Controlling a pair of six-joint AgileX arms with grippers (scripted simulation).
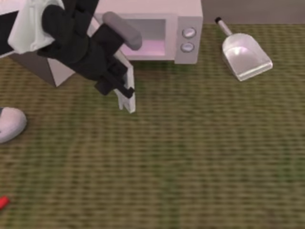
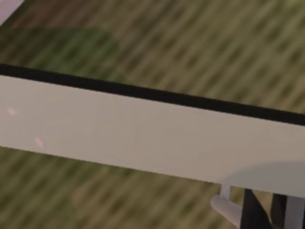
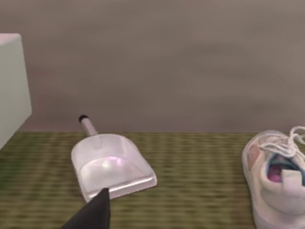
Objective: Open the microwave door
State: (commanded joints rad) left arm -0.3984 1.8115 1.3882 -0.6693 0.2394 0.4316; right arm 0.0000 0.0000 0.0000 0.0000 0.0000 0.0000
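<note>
Microwave (image 1: 162, 28) stood at the far edge of the table, left of centre, its two grey knobs (image 1: 188, 39) on the right part of its front. Pale pinkish interior was exposed. The microwave door (image 1: 127, 90) was swung out toward the near side, hinged at the left of the opening, seen almost edge-on as a narrow white panel standing upright on the green woven tabletop (image 1: 200, 157).

Left gripper (image 1: 123, 89) was at the door's outer edge, the black arm reaching in from the far left corner across the microwave's left half. Fingers appeared closed on the door's free edge, though the top view was too coarse there to be certain of contact. Left wrist view was filled by a broad white slab with a dark strip along one side, most likely the microwave door (image 2: 143, 133) seen close up; a bit of dark finger (image 2: 252, 212) showed at its edge.

Right gripper not seen from above; the right wrist view showed only one dark fingertip (image 3: 97, 210), so its opening could not be told.

Also on the table: a clear scoop (image 1: 245, 55) with a black-tipped handle, right of the microwave; a white sneaker (image 1: 9, 124) at the left edge; a small red object (image 1: 3, 202) at the near left; a white-and-grey box (image 1: 52, 71) under the left arm. Right wrist view showed another white sneaker (image 3: 279, 176) near the scoop (image 3: 112, 167).
</note>
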